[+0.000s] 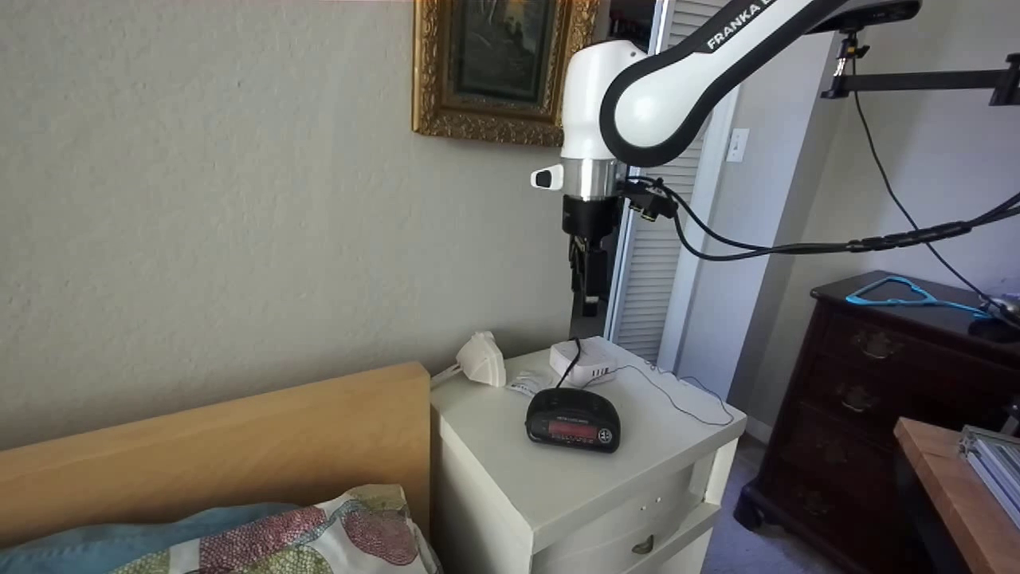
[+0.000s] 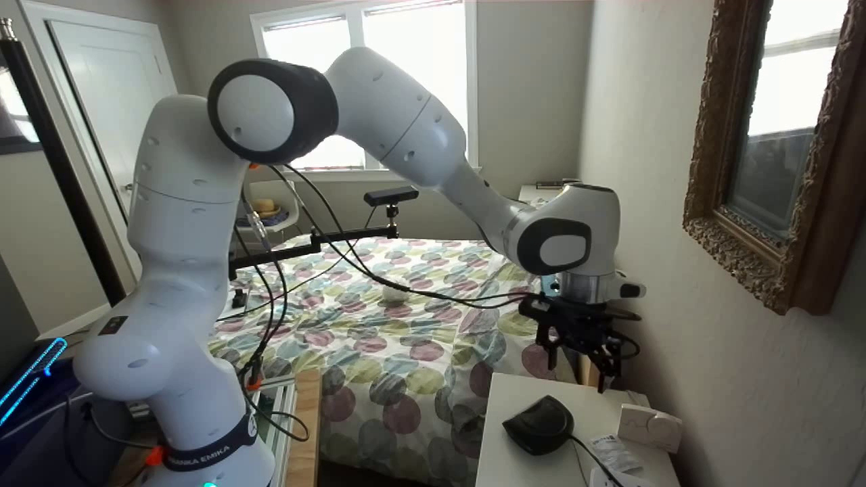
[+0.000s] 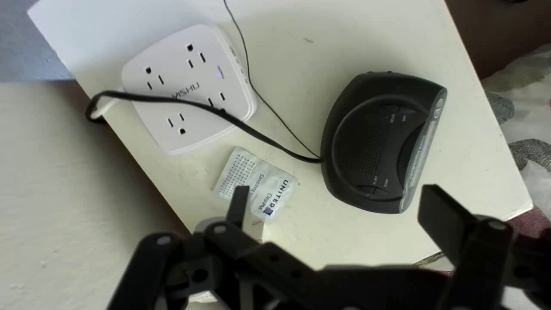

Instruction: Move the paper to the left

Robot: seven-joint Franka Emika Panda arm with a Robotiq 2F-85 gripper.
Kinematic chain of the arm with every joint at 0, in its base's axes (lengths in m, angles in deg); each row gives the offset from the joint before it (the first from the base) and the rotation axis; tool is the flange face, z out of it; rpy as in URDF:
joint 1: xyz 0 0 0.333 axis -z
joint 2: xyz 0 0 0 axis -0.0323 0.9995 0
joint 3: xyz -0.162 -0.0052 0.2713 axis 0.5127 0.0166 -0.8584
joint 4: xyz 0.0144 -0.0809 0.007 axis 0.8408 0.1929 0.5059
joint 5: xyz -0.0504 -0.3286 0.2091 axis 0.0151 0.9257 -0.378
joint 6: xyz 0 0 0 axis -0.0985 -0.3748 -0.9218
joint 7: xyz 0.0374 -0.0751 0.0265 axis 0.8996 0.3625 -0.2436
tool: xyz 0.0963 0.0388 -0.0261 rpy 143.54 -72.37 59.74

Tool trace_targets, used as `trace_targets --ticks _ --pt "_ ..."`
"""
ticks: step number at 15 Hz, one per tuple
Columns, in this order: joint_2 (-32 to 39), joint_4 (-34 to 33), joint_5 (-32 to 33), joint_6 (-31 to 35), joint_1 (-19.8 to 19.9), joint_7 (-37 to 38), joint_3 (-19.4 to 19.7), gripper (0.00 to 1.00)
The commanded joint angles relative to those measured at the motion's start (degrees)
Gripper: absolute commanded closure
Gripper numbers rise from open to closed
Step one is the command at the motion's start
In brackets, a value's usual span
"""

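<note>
The paper is a small flat, slightly crumpled white packet with printing. It lies on the white nightstand in both exterior views (image 1: 527,383) (image 2: 614,452) and in the wrist view (image 3: 258,180). My gripper is open and empty, pointing down above the nightstand, in both exterior views (image 1: 588,301) (image 2: 579,376). In the wrist view the gripper (image 3: 335,191) has its fingers wide apart. The left finger there covers a little of the paper's lower edge. The gripper is well above the paper and not touching it.
The black alarm clock (image 3: 374,146) sits beside the paper, its cord running to the white outlet box (image 3: 185,86). A cream-white shell-like lump (image 1: 482,360) stands near the wall. The nightstand (image 1: 510,466) adjoins the wooden headboard (image 1: 319,418). A framed picture (image 1: 494,131) hangs behind the arm.
</note>
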Motion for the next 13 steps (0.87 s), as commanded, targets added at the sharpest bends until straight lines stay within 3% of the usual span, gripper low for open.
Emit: trace_targets --ticks 1,6,7,13 --pt "-6.92 5.6 -0.86 -2.9 0.68 9.84 0.05 0.0" --pt "-13.63 10.43 -3.93 -5.86 1.78 20.56 1.07 0.0" --pt "-9.31 6.5 -1.41 -4.99 1.32 17.78 0.81 0.0" --pt "-12.26 9.16 -2.38 -5.36 1.72 20.12 1.16 0.0"
